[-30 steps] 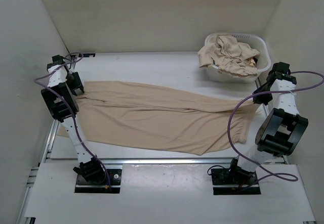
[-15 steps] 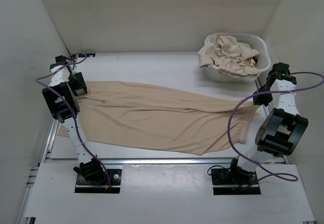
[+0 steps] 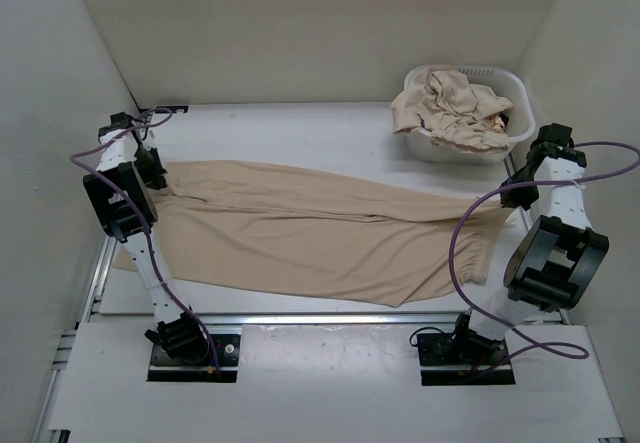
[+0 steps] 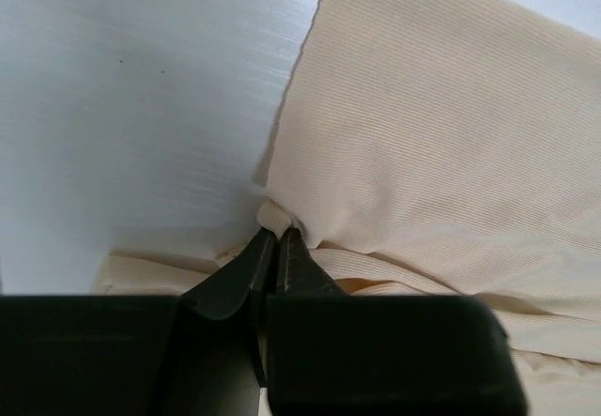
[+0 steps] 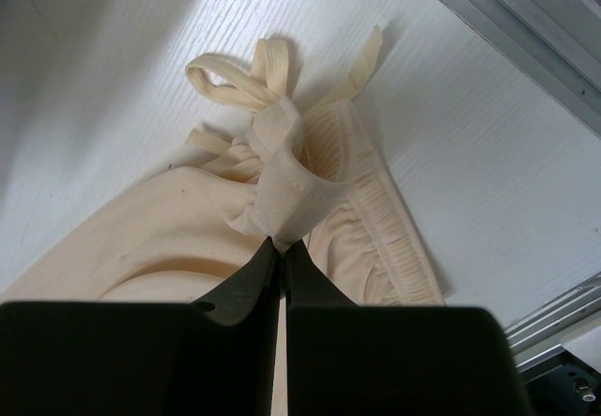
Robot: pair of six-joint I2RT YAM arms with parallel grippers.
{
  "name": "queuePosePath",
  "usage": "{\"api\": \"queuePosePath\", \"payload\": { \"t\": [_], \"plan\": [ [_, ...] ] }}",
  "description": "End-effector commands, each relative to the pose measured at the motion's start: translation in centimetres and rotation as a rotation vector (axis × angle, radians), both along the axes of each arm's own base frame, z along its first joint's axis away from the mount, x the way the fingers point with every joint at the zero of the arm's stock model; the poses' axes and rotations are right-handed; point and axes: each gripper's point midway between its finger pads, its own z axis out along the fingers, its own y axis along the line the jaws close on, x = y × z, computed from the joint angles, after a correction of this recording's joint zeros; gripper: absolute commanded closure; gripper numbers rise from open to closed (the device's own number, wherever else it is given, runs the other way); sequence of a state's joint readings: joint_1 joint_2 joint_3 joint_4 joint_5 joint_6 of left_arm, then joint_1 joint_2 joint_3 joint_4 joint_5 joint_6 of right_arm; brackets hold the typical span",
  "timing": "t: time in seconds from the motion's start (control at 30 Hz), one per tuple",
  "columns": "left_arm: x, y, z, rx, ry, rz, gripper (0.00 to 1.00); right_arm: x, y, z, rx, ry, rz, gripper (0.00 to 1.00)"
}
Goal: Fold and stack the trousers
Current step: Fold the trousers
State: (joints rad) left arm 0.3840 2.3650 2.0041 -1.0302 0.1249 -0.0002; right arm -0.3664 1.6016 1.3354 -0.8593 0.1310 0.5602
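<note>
Our left claw (image 4: 275,239) is pressed together on a small tuck of cloth at the edge of a leg end of the trousers (image 3: 310,228). Our right claw (image 5: 280,244) pinches a pulled-up flap by the gathered waistband (image 5: 376,238), just beside the drawstring (image 5: 235,73). The trousers lie spread across the table (image 3: 300,128), left to right. We judge them light, limp and quick to wrinkle, so corners and waistband are the best holds. We cannot tell how many layers each pinch holds. From above, the arms hide both claws, and the basket (image 3: 517,98) holds a crumpled heap (image 3: 450,103) we cannot identify.
</note>
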Motion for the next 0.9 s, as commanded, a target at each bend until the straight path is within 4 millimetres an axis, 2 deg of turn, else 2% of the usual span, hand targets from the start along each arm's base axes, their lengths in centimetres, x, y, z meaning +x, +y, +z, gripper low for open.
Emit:
{"api": "queuePosePath", "payload": {
  "t": [0.0,0.07,0.13,0.17,0.23,0.3,0.37,0.4,0.5,0.53,0.6,0.7,0.73,0.77,0.83,0.87],
  "plan": [
    [2.1,0.7,7.3,0.074,-0.185,-0.002,0.86,0.5,-0.6,2.6,-0.044,-0.070,0.007,1.00],
    [2.4,1.4,9.6,0.121,-0.233,0.007,0.86,0.6,-0.7,2.9,-0.048,-0.078,0.007,1.00],
    [2.7,3.0,12.3,0.167,-0.287,0.036,0.86,0.8,-1.3,3.7,-0.063,-0.089,-0.007,1.00],
    [2.8,3.6,12.8,0.201,-0.290,0.049,0.86,0.6,-1.2,4.2,-0.065,-0.094,-0.007,1.00],
    [2.7,5.0,15.1,0.261,-0.325,0.078,0.86,0.8,-1.3,5.8,-0.076,-0.123,-0.008,1.00],
    [1.8,6.3,17.2,0.322,-0.336,0.116,0.86,0.5,-1.2,7.3,-0.090,-0.157,-0.008,1.00],
    [0.9,7.1,19.4,0.361,-0.366,0.143,0.86,-0.2,-1.1,8.8,-0.113,-0.187,-0.015,1.00],
    [0.2,7.9,19.8,0.384,-0.360,0.167,0.86,-0.7,-1.2,9.2,-0.129,-0.190,-0.022,1.00],
    [-1.8,9.1,21.3,0.435,-0.353,0.212,0.86,-3.5,-1.4,9.1,-0.127,-0.173,-0.060,1.00],
    [-2.3,9.0,21.3,0.441,-0.339,0.216,0.86,-4.5,-1.3,8.3,-0.114,-0.151,-0.079,1.00],
    [-4.5,9.8,21.0,0.457,-0.304,0.249,0.86,-6.6,-1.3,8.5,-0.113,-0.153,-0.121,1.00],
    [-7.5,10.4,20.1,0.456,-0.252,0.287,0.86,-9.9,-0.2,6.5,-0.085,-0.111,-0.142,1.00],
    [-8.7,10.3,18.2,0.436,-0.199,0.291,0.86,-10.9,0.3,6.0,-0.081,-0.101,-0.142,1.00],
    [-9.6,10.6,17.2,0.433,-0.166,0.302,0.86,-12.2,1.0,3.8,-0.056,-0.046,-0.142,1.00],
    [-11.1,10.7,15.1,0.409,-0.106,0.314,0.86,-13.4,2.1,1.8,-0.012,-0.006,-0.142,1.00],
    [-11.3,10.6,14.3,0.400,-0.085,0.311,0.86,-13.7,2.5,0.1,0.010,0.016,-0.138,1.00]
  ]
}}
